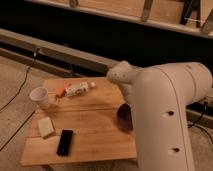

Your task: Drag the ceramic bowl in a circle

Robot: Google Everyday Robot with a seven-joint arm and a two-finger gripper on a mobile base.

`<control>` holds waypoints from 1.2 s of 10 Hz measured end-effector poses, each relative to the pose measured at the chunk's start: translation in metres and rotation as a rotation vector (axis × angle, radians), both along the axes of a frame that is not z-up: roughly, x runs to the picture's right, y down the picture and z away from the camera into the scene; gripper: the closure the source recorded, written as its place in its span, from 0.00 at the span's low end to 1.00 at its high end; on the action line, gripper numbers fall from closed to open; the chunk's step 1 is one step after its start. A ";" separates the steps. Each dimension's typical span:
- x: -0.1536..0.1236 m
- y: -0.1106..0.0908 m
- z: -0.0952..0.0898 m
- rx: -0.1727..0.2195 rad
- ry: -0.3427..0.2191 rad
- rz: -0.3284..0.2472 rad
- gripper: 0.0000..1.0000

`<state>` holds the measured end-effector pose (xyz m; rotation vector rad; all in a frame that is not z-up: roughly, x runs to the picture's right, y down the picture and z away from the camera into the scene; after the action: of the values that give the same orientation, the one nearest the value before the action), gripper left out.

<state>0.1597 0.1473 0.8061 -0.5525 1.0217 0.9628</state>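
Note:
The ceramic bowl [123, 118] is a dark maroon round shape held over the right part of the wooden table [90, 120]. Only its left part shows; my white arm [160, 115] covers the rest. The arm rises large in front of the table's right side, with its wrist end [122, 75] above the bowl. My gripper is hidden behind the arm, holding the bowl, and no part of it shows.
A white cup [40, 96] stands at the table's left edge. A plastic bottle [79, 88] and a small orange item [61, 92] lie at the back. A beige block [46, 126] and a black phone [64, 142] lie front left. Cables run on the floor at left.

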 end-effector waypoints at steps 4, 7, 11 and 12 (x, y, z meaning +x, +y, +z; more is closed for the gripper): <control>-0.120 0.036 0.009 -0.096 -0.256 -0.094 1.00; -0.235 0.041 0.012 -0.129 -0.523 -0.191 1.00; -0.301 0.000 0.041 -0.057 -0.646 -0.216 1.00; -0.302 -0.028 0.061 -0.005 -0.629 -0.204 1.00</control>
<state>-0.1420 0.1196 0.8666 -0.6836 0.5003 0.5469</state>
